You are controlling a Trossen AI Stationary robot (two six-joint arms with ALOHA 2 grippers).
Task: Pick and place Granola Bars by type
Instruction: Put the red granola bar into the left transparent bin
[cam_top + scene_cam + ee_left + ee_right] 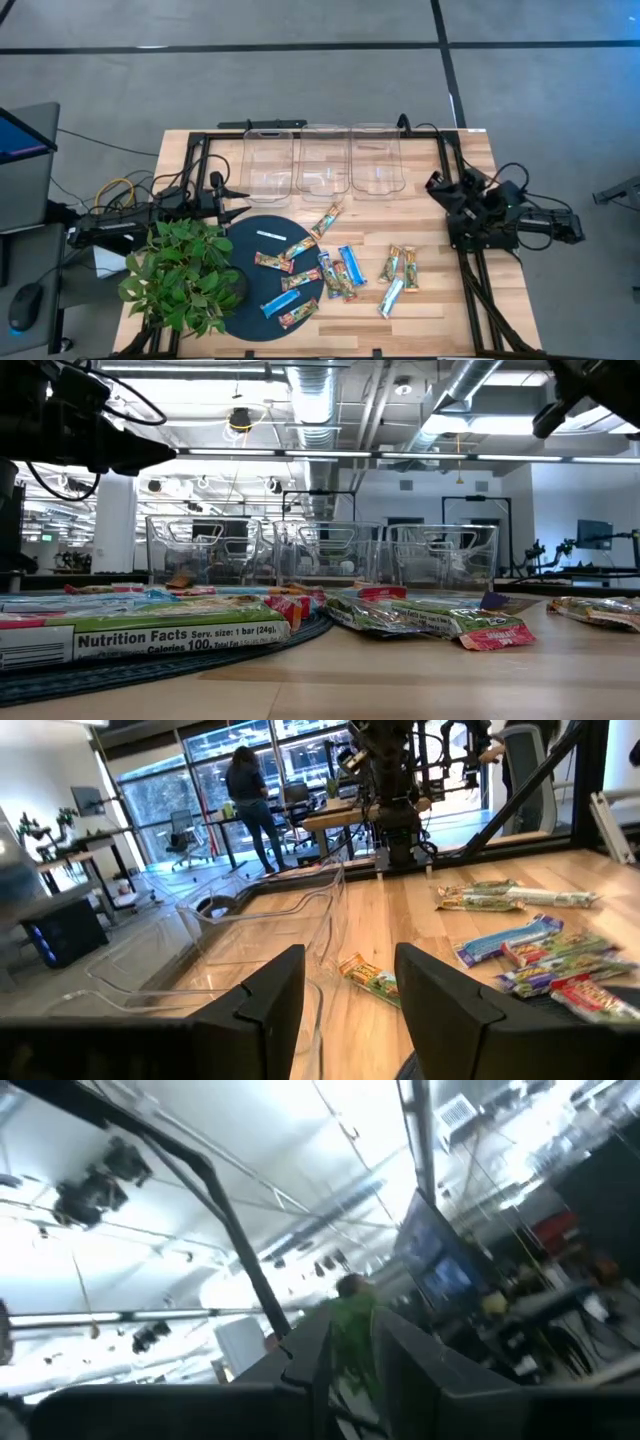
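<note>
Bars: I count about twelve Granola Bars (335, 270).
Bins: three clear bins (323, 160).
Left gripper (348, 982): fingers spread, empty.
Right gripper (345, 1345): I see it nearly closed.

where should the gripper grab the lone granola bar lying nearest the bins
Grip the granola bar across its narrow width at mid-length, coming straight down. It lies flat and diagonal on bare table, apart from the other bars, so turn the wrist to match. The open left gripper is nearer.

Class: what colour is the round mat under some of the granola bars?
Dark blue-black round mat, clearest in the high view.
</note>
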